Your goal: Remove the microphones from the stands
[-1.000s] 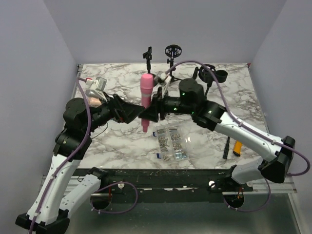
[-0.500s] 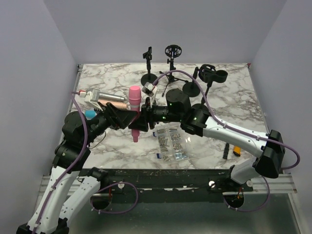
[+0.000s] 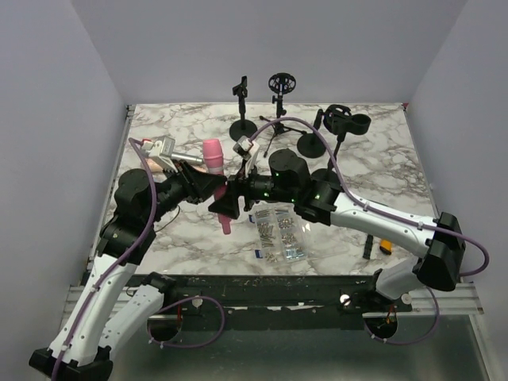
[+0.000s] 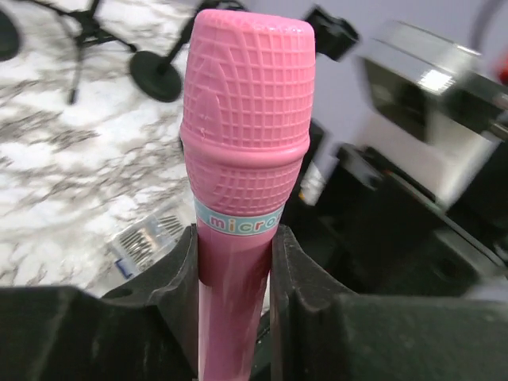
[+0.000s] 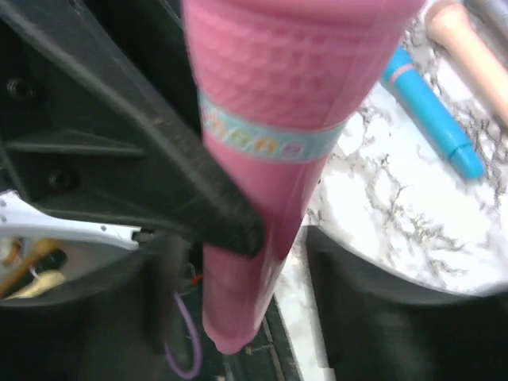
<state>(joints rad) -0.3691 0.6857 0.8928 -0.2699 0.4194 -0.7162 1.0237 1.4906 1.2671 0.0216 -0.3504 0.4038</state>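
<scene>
The microphone (image 3: 213,152) hangs at the table's (image 3: 381,151) nine o'clock. At twelve are stands (image 3: 242,127), at six a screw bag (image 3: 279,236).

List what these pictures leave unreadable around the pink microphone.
- Top view: the grip on the pink microphone, lost in black-on-black overlap.
- Left wrist view: its handle, cut by the bottom edge below the left pincer.
- Right wrist view: its head, blurred and cut by the top edge.
- Top view: the clear bag contents, too small.
</scene>
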